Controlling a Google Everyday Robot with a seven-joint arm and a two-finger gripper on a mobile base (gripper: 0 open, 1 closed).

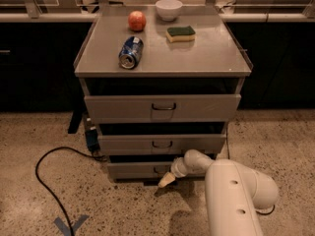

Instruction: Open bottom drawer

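**Gripper at the lowest of 3 drawers**

The bottom drawer (pixel 135 170) sits at floor level under the grey cabinet, its low flat front standing slightly out from the frame, with a dark gap above it. The gripper (pixel 166 180) is at the drawer's centre, its cream tip angled down and left, just below where the handle would be. The tip is in view below the wrist, and the gripper is holding nothing, but I cannot tell whether it is open or closed.

The white arm (pixel 237 195) comes in from the lower right, filling the floor in front of the cabinet's right half.

Above, the middle drawer (pixel 123 144) and the top drawer (pixel 118 108) each jut further forward than the one beneath, overhanging the bottom drawer.

On the cabinet top (pixel 206 58) are:
- 1 blue can (pixel 130 52) on its side
- 1 red apple (pixel 137 20)
- 1 white bowl (pixel 169 9)
- 1 green-and-yellow sponge (pixel 180 33)

A black cable (pixel 43 181) loops over the speckled floor to the left, leading to a small blue object (pixel 92 138) at the cabinet's left side. A blue tape mark (pixel 70 225) lies on the floor well left of the arm.
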